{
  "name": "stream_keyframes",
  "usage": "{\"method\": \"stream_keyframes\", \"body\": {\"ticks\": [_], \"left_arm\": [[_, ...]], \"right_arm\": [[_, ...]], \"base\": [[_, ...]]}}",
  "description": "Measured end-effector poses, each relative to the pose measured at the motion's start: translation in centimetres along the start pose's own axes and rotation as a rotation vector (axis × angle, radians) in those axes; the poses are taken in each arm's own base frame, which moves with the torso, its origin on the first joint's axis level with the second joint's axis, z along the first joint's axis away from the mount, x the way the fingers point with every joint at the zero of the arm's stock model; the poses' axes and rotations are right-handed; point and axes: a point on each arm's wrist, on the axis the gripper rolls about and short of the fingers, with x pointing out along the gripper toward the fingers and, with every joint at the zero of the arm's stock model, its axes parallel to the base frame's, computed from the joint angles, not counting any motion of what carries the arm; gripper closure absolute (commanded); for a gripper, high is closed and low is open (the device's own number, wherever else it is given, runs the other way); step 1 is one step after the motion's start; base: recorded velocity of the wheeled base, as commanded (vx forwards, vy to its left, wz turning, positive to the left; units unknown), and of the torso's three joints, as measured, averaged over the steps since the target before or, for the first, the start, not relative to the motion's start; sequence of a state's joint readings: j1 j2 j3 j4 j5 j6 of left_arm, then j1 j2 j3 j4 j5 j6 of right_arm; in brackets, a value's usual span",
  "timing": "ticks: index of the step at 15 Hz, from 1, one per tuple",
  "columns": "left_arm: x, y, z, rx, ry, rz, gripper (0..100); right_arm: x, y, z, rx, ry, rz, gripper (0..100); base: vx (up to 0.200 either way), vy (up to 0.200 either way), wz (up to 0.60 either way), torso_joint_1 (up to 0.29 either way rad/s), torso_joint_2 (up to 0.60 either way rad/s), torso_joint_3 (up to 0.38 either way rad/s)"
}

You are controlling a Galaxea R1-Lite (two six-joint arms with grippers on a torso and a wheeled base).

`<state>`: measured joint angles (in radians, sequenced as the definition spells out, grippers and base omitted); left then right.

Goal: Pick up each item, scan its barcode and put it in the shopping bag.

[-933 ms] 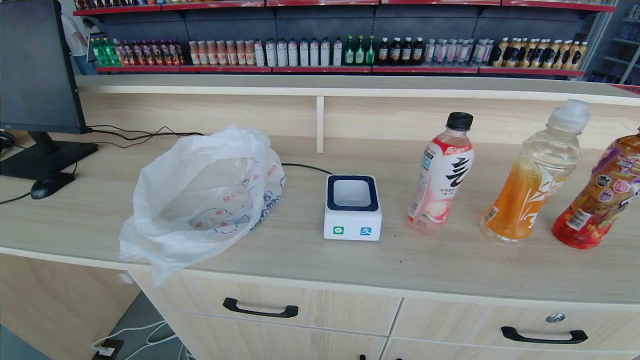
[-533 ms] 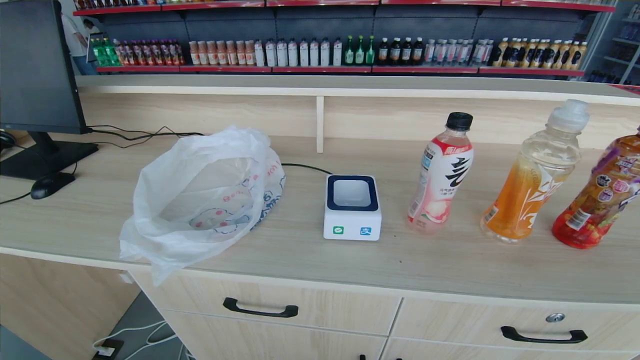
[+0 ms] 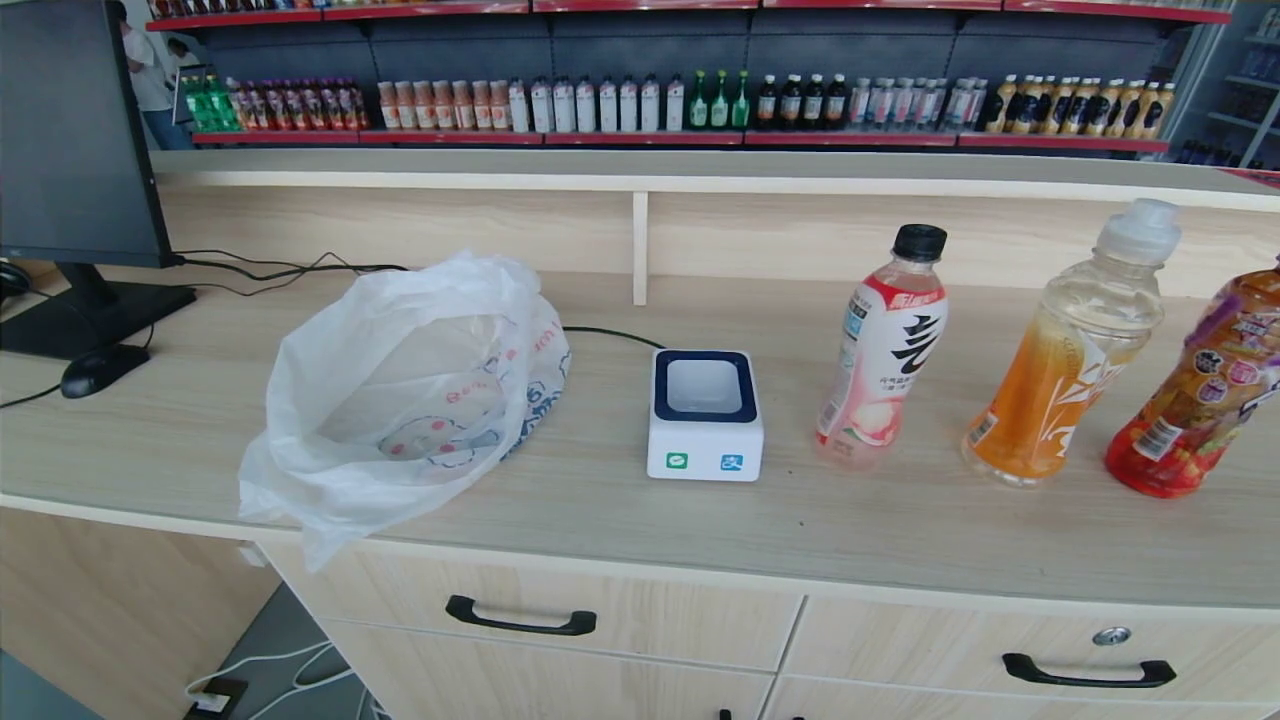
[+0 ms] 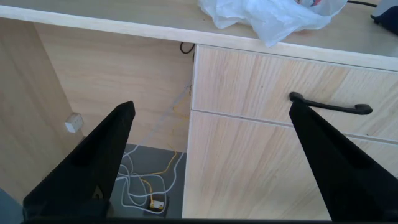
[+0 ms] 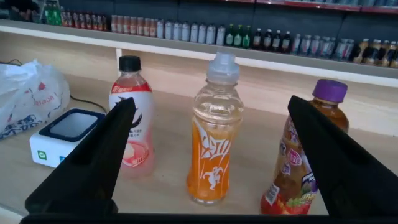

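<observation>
The shopping bag (image 3: pixel 400 400) lies open on the left part of the wooden surface (image 3: pixel 600 520), its mouth facing the near edge and a fold of plastic hanging over it. Just beside the bag, toward the robot's right, sits the white scanner (image 3: pixel 705 415) with its dark-framed window facing up. Three bottles stand upright in a row further right, apart from one another: a pink bottle (image 3: pixel 885 350) with a black cap nearest the scanner, then an orange bottle (image 3: pixel 1070 350) with a clear cap, then a red bottle (image 3: pixel 1195 390) at the edge of the head view.

The left pincer (image 4: pixel 210 106) has its fingers wide apart and holds nothing. It is low, in front of the cabinet below the surface, with a black drawer handle (image 4: pixel 329 106) close by.

The right pincer (image 5: pixel 210 104) is also spread wide and empty. It faces the bottle row, the orange bottle framed between its fingers.

A monitor (image 3: pixel 70 130) and a mouse (image 3: pixel 95 370) sit at the far left.
</observation>
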<state>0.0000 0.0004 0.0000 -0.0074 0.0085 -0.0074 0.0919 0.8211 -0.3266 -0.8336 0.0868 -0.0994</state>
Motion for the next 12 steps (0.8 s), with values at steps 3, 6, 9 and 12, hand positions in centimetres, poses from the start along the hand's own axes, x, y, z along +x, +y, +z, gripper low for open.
{"method": "stream_keyframes", "body": {"ticks": [3, 6, 9, 12], "left_arm": [[0.0, 0.0, 0.0, 0.0, 0.0, 0.0, 0], [0.0, 0.0, 0.0, 0.0, 0.0, 0.0, 0], [0.0, 0.0, 0.0, 0.0, 0.0, 0.0, 0], [0.0, 0.0, 0.0, 0.0, 0.0, 0.0, 0]], "right_arm": [[2.4, 0.6, -0.2, 0.023, -0.062, 0.06, 0], [4.5, 1.2, -1.3, 0.05, -0.084, 0.099, 0], [6.4, 2.9, -2.3, 0.093, -0.086, 0.129, 0], [6.9, 6.0, -2.7, 0.16, -0.031, 0.078, 0]], "base": [[0.0, 0.0, 0.0, 0.0, 0.0, 0.0], [0.0, 0.0, 0.0, 0.0, 0.0, 0.0], [0.0, 0.0, 0.0, 0.0, 0.0, 0.0], [0.0, 0.0, 0.0, 0.0, 0.0, 0.0]]}}
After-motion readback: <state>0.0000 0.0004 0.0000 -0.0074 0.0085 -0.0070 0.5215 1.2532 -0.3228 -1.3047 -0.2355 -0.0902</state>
